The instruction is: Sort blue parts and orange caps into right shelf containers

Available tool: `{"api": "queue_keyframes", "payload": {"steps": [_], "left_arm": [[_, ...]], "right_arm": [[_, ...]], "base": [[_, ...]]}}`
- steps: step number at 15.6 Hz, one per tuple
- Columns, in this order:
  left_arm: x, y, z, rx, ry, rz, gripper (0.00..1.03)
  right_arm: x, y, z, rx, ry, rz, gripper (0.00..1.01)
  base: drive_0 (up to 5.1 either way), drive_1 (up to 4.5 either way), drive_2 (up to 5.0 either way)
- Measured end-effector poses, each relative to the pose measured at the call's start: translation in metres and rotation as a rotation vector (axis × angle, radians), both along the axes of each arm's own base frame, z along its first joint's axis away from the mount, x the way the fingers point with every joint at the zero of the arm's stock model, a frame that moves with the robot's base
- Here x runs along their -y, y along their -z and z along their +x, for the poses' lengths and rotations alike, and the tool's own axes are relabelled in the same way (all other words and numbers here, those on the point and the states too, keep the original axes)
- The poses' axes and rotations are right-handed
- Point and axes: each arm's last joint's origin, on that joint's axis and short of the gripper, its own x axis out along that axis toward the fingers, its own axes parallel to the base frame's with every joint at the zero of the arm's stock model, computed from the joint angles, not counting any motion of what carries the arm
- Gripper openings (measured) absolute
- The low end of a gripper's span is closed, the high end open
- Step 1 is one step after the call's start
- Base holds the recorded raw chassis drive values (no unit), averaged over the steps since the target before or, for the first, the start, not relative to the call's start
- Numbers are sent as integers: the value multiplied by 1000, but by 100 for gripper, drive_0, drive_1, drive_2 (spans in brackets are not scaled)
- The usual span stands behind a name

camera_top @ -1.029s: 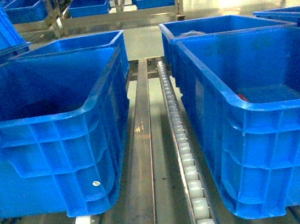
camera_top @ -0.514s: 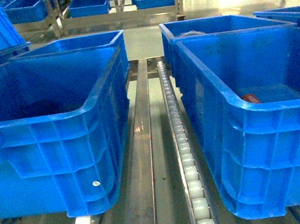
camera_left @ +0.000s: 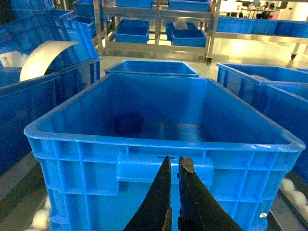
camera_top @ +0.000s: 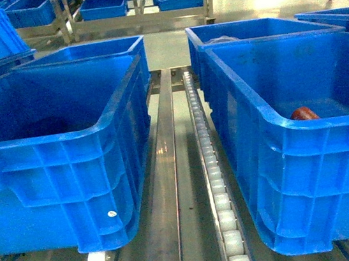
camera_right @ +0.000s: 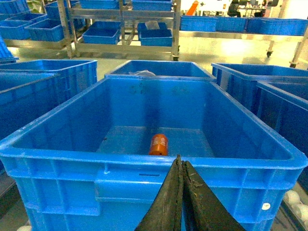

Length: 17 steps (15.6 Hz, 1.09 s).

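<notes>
Your right tool (camera_right: 179, 166) hangs clenched and empty before the large bright-blue ribbed plastic crate (camera_right: 144, 180), where a small orange cylindrical cap (camera_right: 158, 144) lies on the floor. Your left tool (camera_left: 173, 166), nearly clenched, faces another big blue plastic bin (camera_left: 163, 168) holding a dark blue part (camera_left: 129, 123).

Cap (camera_right: 158, 144) on floor inside right crate (camera_top: 269, 115); left crate (camera_top: 106, 123) beside.

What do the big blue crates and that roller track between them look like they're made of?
The crates look like moulded plastic: glossy blue, ribbed walls, rolled rims. The roller track looks like whitish plastic rollers in a metal rail, going by the rail's dull grey sheen.
</notes>
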Motion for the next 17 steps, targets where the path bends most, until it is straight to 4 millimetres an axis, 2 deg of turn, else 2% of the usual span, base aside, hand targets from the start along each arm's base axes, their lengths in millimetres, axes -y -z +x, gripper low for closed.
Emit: {"api": "queue_keyframes", "payload": {"steps": [6, 13, 14, 15, 17], "left_arm": [[0, -1, -12, 7, 0, 0, 2], [0, -1, -16, 8, 0, 0, 2], [0, 6, -24, -50, 1, 0, 2], [0, 4, -27, -16, 0, 0, 2], [0, 4, -27, -14, 0, 0, 2]], "right_arm": [[0, -1, -12, 6, 0, 0, 3], [0, 0, -16, 5, 0, 0, 3], [0, 6, -25, -42, -2, 1, 3], [0, 1, -27, 14, 0, 2, 3], [0, 3, -27, -2, -1, 2, 3]], "base": [[0, 0, 0], [0, 0, 0], [0, 0, 0], [0, 0, 0], [0, 0, 0]]}}
